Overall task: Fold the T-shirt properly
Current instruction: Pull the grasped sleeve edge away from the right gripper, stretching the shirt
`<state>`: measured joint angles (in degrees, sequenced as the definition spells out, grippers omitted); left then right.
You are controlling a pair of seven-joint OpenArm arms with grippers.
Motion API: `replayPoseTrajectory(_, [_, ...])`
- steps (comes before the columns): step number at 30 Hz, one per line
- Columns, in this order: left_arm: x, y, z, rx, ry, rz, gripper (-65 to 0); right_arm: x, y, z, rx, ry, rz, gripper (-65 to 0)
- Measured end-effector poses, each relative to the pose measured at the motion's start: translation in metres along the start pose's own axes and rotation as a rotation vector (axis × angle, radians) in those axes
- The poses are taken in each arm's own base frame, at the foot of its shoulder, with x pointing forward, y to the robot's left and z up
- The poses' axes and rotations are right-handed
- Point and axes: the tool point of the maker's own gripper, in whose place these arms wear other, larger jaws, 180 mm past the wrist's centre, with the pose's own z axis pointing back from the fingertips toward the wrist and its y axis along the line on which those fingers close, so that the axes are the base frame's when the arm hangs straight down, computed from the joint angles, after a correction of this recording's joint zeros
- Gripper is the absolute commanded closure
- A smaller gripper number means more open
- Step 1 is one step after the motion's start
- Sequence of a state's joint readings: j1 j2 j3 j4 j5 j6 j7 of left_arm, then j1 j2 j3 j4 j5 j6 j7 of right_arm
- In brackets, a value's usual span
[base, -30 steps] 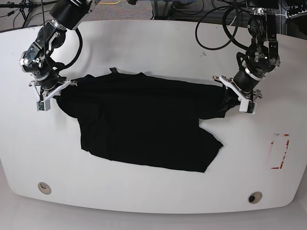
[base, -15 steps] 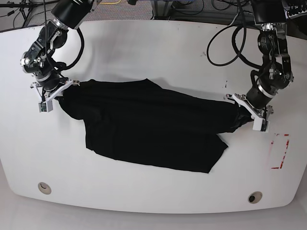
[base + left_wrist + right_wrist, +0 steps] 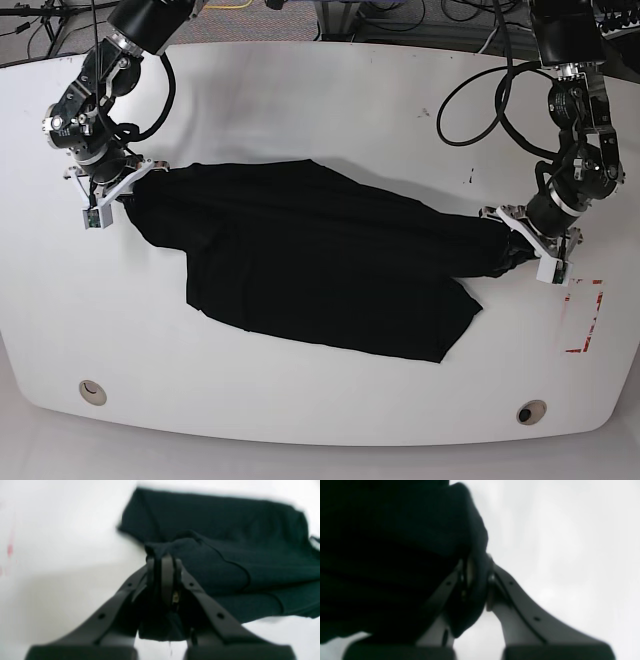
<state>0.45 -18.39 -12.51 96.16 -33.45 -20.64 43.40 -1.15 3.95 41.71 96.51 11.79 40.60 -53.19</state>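
Item 1: T-shirt [image 3: 320,265], black, plain, short-sleeved, wrinkled. It lies spread across the middle of the white table [image 3: 320,90], stretched between the 2 grippers, its upper edge drawn taut in a slanting line from the base view's upper left to its middle right. The lower body of the cloth sags flat on the tabletop, ending in a pointed corner at the lower right. In the left wrist view the T-shirt [image 3: 225,542] lies in soft folds with a curved seam showing; in the right wrist view the T-shirt [image 3: 390,555] fills the left half as a dark, blurred mass.

Item 2: left gripper [image 3: 530,245], at the base view's right. Its fingers are pressed together on a bunched end of the cloth; the left wrist view shows the left gripper [image 3: 163,562] with the tips meeting and fabric pinched between them.

Item 3: right gripper [image 3: 125,185], at the base view's left. Its fingers are likewise clamped on the opposite end of the garment; the right wrist view shows the right gripper [image 3: 476,566] with cloth wrapped over and between the closed tips.

Item 4: red marking [image 3: 585,315] on the tabletop, a rectangular outline near the right edge, just beyond the left gripper and apart from the cloth.

Item 5: 2 round insets [image 3: 92,392] in the table's front edge, 1 at each lower corner.

Containers: 0 seen in these views.
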Motion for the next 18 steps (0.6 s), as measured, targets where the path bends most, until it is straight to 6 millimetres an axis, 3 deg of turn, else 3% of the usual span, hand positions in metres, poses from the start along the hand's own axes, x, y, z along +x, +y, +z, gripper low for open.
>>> replayPoseTrajectory(12, [-0.005,0.009,0.002,0.040,0.030,-0.033,-10.1,0.008,0.002,-0.002,0.005,-0.007,0.008,0.0])
replayPoseTrajectory(18, [0.024,0.000,-0.004,0.035,-0.046,-0.036,-7.7,0.006,0.001,0.001,-0.005,0.011,0.013,0.0])
